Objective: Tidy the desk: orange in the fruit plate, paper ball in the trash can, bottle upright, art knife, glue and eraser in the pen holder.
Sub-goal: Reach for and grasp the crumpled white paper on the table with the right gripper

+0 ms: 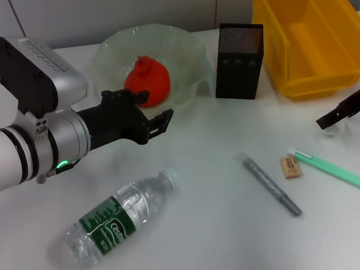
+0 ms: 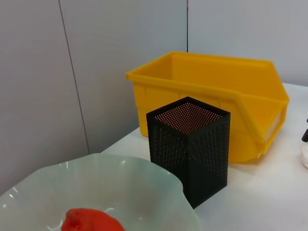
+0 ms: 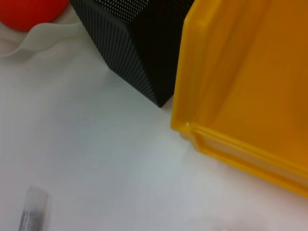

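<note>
The orange (image 1: 147, 80) lies in the pale-green fruit plate (image 1: 190, 55), also seen in the left wrist view as orange (image 2: 91, 221) and fruit plate (image 2: 159, 187). My left gripper (image 1: 154, 109) hovers open just in front of the plate's near rim, holding nothing. The bottle (image 1: 118, 218) lies on its side near the front. A grey glue pen (image 1: 270, 183), the tan eraser (image 1: 291, 167) and a green art knife (image 1: 332, 168) lie right of centre. The black mesh pen holder (image 1: 239, 61) stands beside the yellow trash can (image 1: 311, 35). My right gripper (image 1: 335, 116) hangs over a white paper ball (image 1: 332, 130).
A grey wall panel rises directly behind the plate, pen holder and bin. The white desk (image 1: 211, 243) runs on between the bottle and the glue pen. The pen holder (image 3: 139, 53) and trash can (image 3: 240, 96) stand nearly touching in the right wrist view.
</note>
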Controlling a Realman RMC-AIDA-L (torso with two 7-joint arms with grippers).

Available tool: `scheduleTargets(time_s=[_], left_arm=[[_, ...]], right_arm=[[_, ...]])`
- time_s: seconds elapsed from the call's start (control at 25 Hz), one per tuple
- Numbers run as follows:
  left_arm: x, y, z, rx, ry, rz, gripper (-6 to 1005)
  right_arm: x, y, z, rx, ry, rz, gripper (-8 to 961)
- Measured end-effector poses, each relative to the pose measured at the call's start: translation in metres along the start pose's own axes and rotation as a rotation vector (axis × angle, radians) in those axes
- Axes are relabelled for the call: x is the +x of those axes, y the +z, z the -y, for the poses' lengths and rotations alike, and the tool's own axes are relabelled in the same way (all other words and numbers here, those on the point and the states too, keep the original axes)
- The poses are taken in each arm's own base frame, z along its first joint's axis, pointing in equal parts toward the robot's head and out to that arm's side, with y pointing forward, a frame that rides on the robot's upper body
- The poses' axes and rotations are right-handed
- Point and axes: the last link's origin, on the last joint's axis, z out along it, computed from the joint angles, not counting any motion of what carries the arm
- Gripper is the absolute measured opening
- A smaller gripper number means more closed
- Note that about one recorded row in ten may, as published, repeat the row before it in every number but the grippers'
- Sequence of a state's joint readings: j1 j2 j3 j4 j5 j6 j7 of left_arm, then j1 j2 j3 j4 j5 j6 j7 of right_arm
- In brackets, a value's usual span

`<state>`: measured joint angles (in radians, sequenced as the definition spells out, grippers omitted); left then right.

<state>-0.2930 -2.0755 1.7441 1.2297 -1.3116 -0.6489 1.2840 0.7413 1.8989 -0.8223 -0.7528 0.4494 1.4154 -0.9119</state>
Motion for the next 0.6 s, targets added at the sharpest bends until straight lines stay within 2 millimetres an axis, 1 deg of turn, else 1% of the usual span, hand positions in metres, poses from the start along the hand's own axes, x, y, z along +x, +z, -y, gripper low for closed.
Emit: scheduleTargets(time_s=[0.6], left_arm=[[-0.0003, 0.0, 0.0, 0.0, -0.001, 0.001, 585]], right_arm=[[0.001, 0.0039, -0.0028, 0.0, -0.01, -0.013, 687]])
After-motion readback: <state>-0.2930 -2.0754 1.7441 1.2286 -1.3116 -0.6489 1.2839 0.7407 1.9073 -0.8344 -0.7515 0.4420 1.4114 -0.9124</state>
